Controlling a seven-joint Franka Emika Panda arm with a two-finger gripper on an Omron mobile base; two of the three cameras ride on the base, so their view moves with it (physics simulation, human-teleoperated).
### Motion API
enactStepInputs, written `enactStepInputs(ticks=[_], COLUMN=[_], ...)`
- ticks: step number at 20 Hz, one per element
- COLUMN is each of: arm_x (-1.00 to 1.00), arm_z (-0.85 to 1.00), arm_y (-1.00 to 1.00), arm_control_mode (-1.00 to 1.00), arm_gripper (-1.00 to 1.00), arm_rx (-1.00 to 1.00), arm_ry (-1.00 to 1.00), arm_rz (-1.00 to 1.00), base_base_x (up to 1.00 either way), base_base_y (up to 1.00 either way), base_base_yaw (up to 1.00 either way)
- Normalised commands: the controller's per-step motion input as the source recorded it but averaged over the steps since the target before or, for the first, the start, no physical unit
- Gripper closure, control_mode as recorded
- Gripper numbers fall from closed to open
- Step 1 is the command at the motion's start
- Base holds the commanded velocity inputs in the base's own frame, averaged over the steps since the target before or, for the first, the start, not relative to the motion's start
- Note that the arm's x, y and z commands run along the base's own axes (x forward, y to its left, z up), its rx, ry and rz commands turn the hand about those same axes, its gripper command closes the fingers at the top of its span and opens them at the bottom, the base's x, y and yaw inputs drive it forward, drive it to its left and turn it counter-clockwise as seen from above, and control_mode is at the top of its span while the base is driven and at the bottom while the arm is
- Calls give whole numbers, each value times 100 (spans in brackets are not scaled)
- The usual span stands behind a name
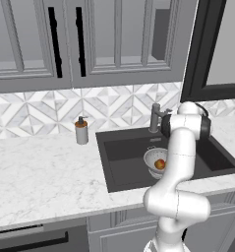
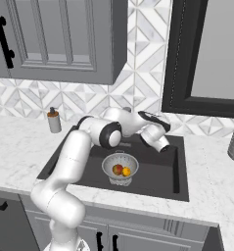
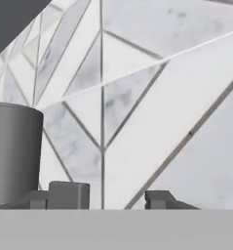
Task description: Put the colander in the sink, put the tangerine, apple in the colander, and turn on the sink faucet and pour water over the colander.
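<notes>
The gripper (image 3: 107, 199) has its jaws apart with nothing between them, facing the patterned backsplash tiles (image 3: 152, 112), with the sink faucet (image 3: 13, 154) post just beside one fingertip. Below and in front of it, the colander (image 2: 120, 169) sits in the sink (image 2: 157, 171) holding the apple (image 2: 117, 169) and tangerine (image 2: 126, 171) side by side. A soap dispenser (image 1: 81, 130) stands well apart on the marble counter (image 1: 45, 172).

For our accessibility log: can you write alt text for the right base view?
A silver colander holding an apple and a tangerine sits in the dark sink. The white arm reaches over the basin toward the tiled back wall; a soap dispenser stands on the marble counter.
</notes>
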Motion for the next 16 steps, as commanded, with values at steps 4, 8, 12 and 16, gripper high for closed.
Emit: enactStepInputs(ticks=[4, 8, 12, 16], arm_x=[18, 29, 42, 54], arm_z=[0, 0, 0, -3], arm_y=[-91, -100, -100, -100], arm_control_mode=[-100, -100, -100, -100], arm_gripper=[100, 100, 100, 100], arm_rx=[13, 16, 10, 4], arm_ry=[0, 0, 0, 0], arm_rz=[-9, -12, -24, -30], base_base_x=[0, 0, 0, 0], base_base_y=[0, 0, 0, 0], base_base_yaw=[0, 0, 0, 0])
